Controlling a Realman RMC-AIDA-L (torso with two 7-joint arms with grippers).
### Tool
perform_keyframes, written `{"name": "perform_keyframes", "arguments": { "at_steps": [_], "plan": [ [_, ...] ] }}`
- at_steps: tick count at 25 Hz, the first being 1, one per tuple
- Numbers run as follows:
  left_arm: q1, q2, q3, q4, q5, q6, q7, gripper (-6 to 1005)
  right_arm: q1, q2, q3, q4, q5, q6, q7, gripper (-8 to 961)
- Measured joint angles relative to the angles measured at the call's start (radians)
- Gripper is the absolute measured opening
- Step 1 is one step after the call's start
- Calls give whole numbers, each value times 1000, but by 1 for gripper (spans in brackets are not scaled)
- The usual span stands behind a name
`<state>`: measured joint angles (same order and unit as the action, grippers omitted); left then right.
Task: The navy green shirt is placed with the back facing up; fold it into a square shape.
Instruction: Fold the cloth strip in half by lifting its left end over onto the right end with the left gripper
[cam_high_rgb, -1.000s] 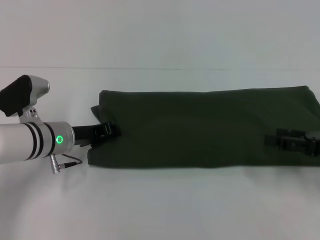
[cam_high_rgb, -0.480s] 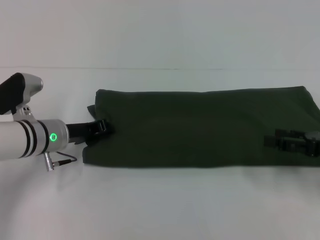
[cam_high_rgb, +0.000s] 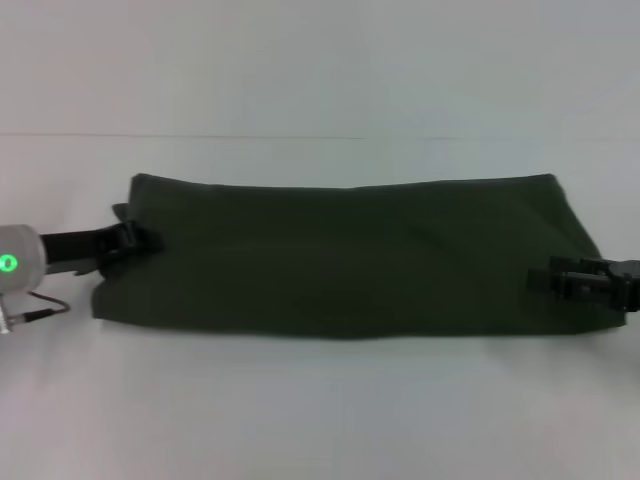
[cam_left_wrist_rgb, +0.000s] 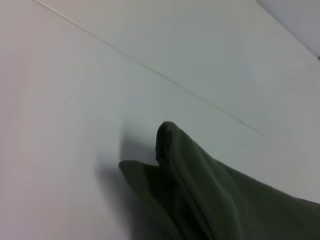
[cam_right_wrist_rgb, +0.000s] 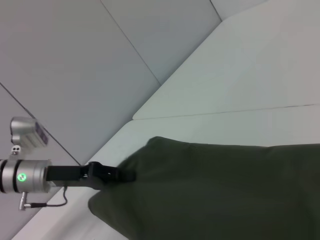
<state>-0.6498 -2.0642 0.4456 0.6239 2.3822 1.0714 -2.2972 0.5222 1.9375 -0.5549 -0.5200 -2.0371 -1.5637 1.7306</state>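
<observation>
At shirt (cam_high_rgb: 340, 260) ends: left tool (cam_high_rgb: 135, 240) clamped, right tool (cam_high_rgb: 545, 281) open, arms level.

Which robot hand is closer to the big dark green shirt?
The left one. The left gripper grips the left end of the dark olive-green cotton shirt, and the right gripper hovers over its right end; only the left one touches it.

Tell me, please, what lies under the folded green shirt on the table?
Only the white table shows around the navy green shirt. Whatever is beneath it is covered. The left gripper and right gripper are at its two ends.
</observation>
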Motion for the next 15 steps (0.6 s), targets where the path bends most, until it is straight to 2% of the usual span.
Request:
{"name": "perform_keyframes", "arguments": {
  "at_steps": [3,8,15],
  "plan": [
    [8,11,-29,35,56,17,-4,105,2,1,-2,0,0,0,1,897],
    [7,40,-133,126,265,32,-15,104,4,1,-2,-3,0,1,12,897],
    [9,49,-152,161,289,69,-24,101,5,2,-2,-10,0,3,24,897]
  ]
}}
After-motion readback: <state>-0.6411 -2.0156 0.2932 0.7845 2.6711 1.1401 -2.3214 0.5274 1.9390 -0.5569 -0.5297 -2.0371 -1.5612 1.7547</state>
